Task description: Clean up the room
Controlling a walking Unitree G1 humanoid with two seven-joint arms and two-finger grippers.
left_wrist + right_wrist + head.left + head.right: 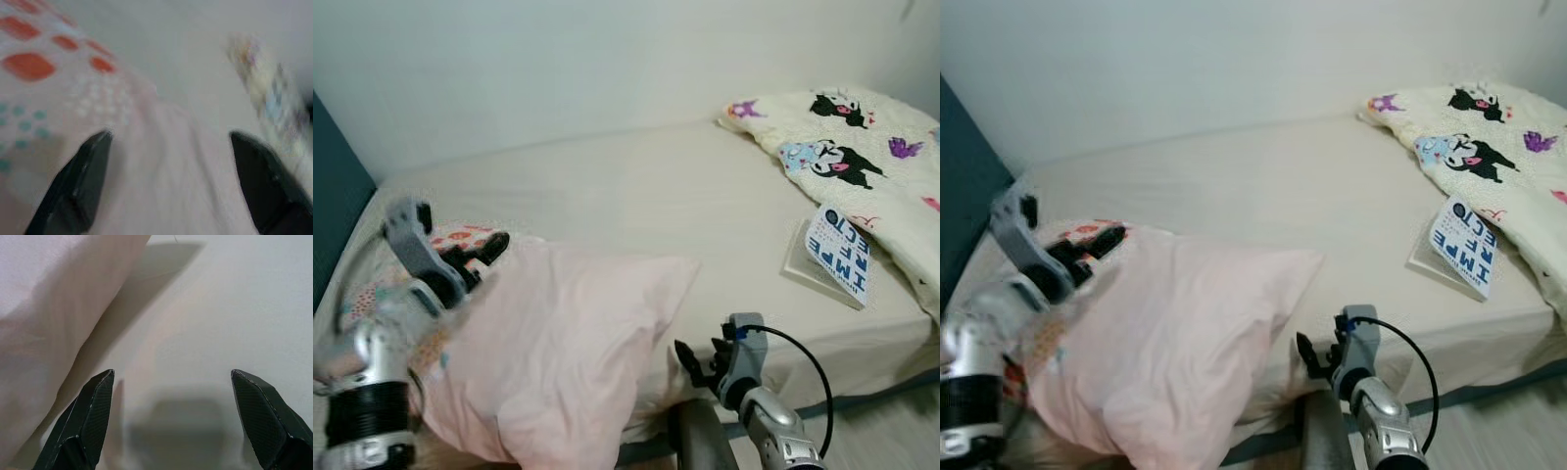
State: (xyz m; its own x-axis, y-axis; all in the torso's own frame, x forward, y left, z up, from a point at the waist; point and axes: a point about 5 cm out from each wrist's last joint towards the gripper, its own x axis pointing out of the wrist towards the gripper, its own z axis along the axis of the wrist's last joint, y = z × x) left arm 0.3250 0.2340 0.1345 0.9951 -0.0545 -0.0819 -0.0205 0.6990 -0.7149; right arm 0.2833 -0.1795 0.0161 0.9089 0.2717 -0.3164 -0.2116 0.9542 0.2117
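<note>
A large pale pink pillow (558,343) lies on the near left of the bed (636,186), overhanging its front edge. Its left end is patterned with red and teal dots. My left gripper (480,257) hovers at the pink pillow's far left corner, open, with the fabric between its fingers (83,181). My right gripper (697,367) is low at the bed's front edge, just right of the pink pillow, open and empty, facing the sheet (205,333).
A book (840,253) with a white and blue cover lies on the bed's right side. A cream blanket (847,147) with cartoon prints is bunched at the far right. A dark teal headboard (333,196) stands on the left, a white wall behind.
</note>
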